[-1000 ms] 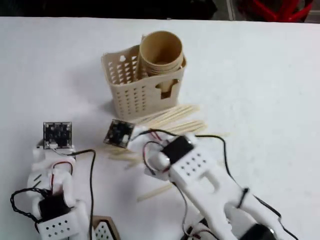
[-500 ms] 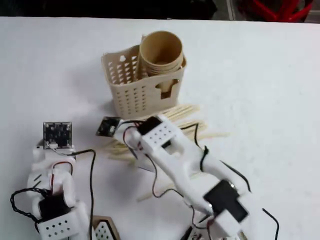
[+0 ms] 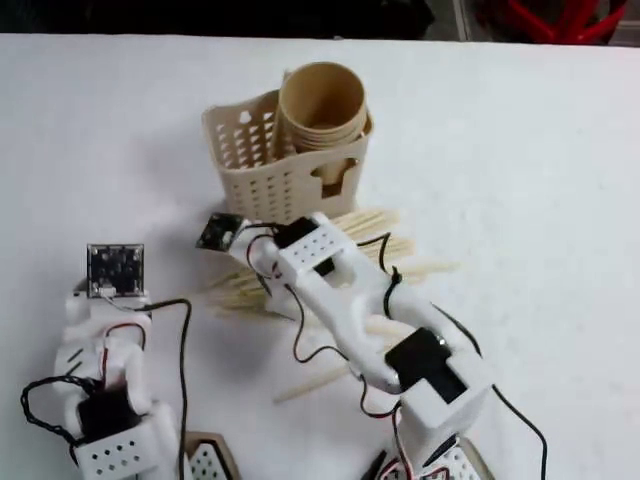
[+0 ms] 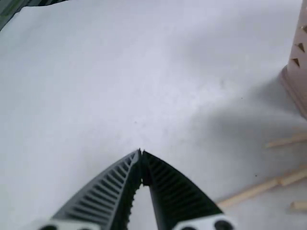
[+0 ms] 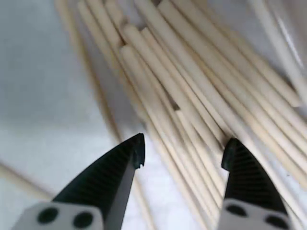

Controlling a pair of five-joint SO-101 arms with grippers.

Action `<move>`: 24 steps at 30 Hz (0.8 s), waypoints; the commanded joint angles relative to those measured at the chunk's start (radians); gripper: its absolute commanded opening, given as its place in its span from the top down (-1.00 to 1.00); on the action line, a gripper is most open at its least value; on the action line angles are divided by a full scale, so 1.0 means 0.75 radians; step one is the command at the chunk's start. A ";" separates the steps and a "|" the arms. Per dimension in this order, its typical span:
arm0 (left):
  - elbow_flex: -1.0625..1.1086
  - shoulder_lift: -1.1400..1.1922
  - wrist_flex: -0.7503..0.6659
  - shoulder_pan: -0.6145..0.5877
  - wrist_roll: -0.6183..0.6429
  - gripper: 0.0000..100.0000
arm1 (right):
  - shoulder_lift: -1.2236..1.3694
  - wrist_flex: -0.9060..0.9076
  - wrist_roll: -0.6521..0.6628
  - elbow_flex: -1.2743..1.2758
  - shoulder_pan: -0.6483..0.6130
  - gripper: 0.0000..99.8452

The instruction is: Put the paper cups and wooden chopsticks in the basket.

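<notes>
A cream basket stands at the table's middle with stacked paper cups inside it. Wooden chopsticks lie scattered on the table just in front of the basket, and one stray stick lies nearer the front. My right gripper is open, low over the pile of chopsticks, with several sticks between its fingertips. In the high view the right arm stretches over the pile. My left gripper is shut over bare table, with the basket's corner off to one side; its arm sits at the front left.
The white table has open room to the right and far left of the basket. A few chopstick ends show near the left gripper. Dark floor and a red object lie beyond the far edge.
The right arm has swung forward and up toward the basket, lowering its wrist over the chopstick pile. The left arm has kept still.
</notes>
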 commanded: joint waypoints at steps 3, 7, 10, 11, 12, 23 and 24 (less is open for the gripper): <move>-0.051 -0.013 -0.004 -0.003 -0.006 0.95 | 0.032 0.001 0.014 -0.016 0.021 0.71; -0.051 -0.013 -0.004 -0.003 -0.006 0.95 | 0.026 0.003 0.014 -0.016 0.021 0.96; -0.051 -0.013 -0.004 -0.003 -0.006 0.95 | 0.026 0.007 0.014 -0.014 0.021 0.96; -0.051 -0.013 -0.004 -0.003 -0.006 0.95 | 0.026 0.007 0.014 -0.014 0.021 0.96; -0.051 -0.013 -0.004 -0.003 -0.006 0.95 | 0.024 0.007 0.014 -0.014 0.021 0.96; -0.051 -0.013 -0.006 -0.001 -0.006 0.95 | 0.038 0.007 0.014 -0.012 0.015 0.91; -0.051 -0.013 -0.006 -0.001 -0.006 0.95 | 0.034 0.011 0.014 -0.012 0.011 0.97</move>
